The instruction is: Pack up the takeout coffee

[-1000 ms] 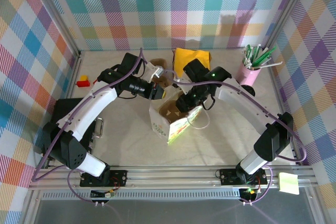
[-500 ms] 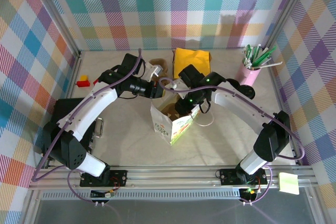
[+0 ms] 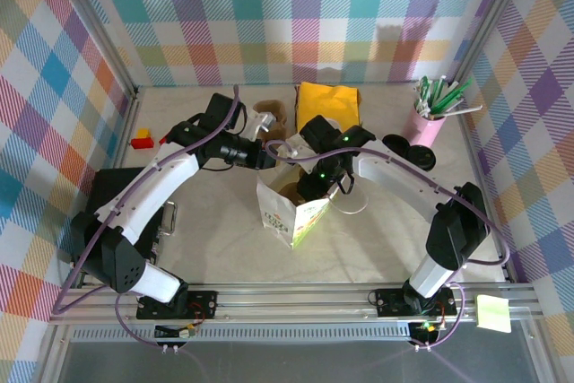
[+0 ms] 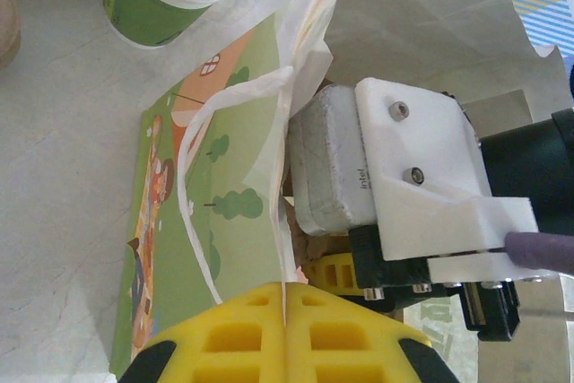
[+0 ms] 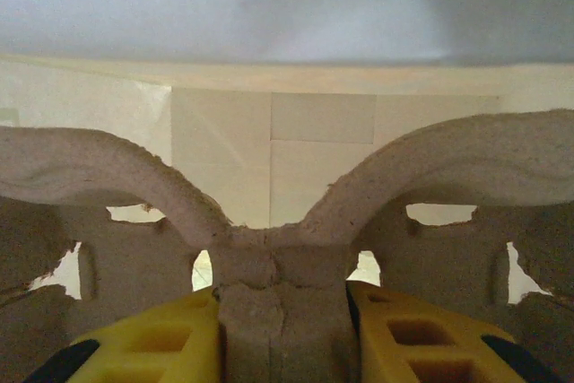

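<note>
- While the left claw is clamped shut on the rim of the paper bag and its thin white handle, its job is to hold the mouth wide. A steady pull away from the right claw looks wiser than a tug, since the paper is thin.
- Just ahead of the left claw, the right claw is down inside the bag. It is closed tight on the middle post of the brown pulp tray, with the bag's pale wall right beyond its tips.
- The step in hand, as I judge it, is seating that tray flat on the bag's floor. It should go straight down and level, so that no corner catches the wall.
- The takeout coffee stands on the table outside the bag, beyond the left claw's tips and off to one side. Neither claw touches it.
- Release should wait until the tray sits square, or the cup will get a tilted socket.
- The right arm's wrist crowds the bag's mouth, so a careless pull-out could drag the bag over.
</note>
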`<action>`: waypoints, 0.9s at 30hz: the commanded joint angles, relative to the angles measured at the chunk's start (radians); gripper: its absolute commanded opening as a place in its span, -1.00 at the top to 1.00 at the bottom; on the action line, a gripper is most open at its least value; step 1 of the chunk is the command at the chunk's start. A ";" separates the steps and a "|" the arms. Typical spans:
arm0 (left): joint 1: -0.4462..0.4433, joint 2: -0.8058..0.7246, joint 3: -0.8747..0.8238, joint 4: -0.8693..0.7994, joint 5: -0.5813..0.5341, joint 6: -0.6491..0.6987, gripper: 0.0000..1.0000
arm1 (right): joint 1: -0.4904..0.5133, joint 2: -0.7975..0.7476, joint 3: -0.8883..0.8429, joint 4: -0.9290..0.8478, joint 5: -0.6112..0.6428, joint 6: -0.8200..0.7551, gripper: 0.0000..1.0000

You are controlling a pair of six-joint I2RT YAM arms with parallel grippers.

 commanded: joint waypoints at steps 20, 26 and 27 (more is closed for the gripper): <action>-0.044 -0.065 0.049 -0.057 -0.266 -0.042 1.00 | 0.021 0.052 -0.022 0.004 -0.015 -0.056 0.30; -0.101 -0.058 0.078 -0.101 -0.387 -0.022 1.00 | 0.022 0.072 -0.032 0.025 -0.005 -0.048 0.30; -0.107 -0.057 0.078 -0.103 -0.397 -0.022 1.00 | 0.023 0.077 -0.033 0.026 -0.001 -0.046 0.30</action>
